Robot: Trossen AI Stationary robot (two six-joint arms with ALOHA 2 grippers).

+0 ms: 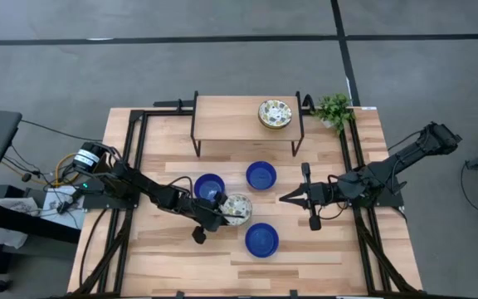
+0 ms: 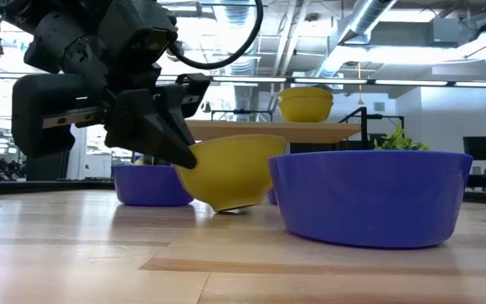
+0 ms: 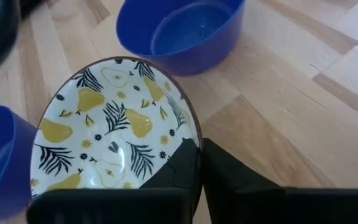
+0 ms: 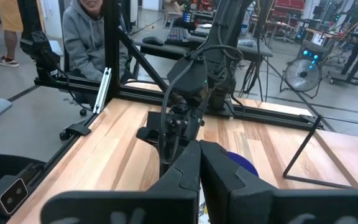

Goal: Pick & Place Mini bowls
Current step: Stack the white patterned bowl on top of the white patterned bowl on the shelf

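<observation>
My left gripper (image 1: 221,214) is shut on a cream bowl (image 1: 237,209) with a yellow pear and dark leaf pattern inside (image 3: 110,130) and a yellow outside (image 2: 226,173). Three cobalt blue bowls sit on their bases around it: one toward the far-left (image 1: 209,186), one toward the far side (image 1: 260,175) and one toward the near edge (image 1: 261,239). Patterned bowls (image 1: 275,114) sit stacked on a small raised shelf at the far side (image 2: 305,103). My right gripper (image 1: 287,198) hovers shut to the right of the bowls, holding nothing (image 4: 199,149). My left gripper pinches the patterned bowl's rim (image 3: 190,134) on the bowl's left side, one finger (image 3: 176,168) inside the bowl and one (image 3: 235,180) outside. The fingers come slanting down from the table's left. The bowl is tilted, its foot (image 2: 234,206) low over the table; whether it touches, I cannot tell.
A small raised wooden shelf on black legs (image 1: 222,116) stands at the far side, with a green plant (image 1: 334,109) at its right end. Black frame rails (image 1: 135,166) run along both table sides. A person in a grey hoodie (image 4: 86,37) sits beyond the table's left edge.
</observation>
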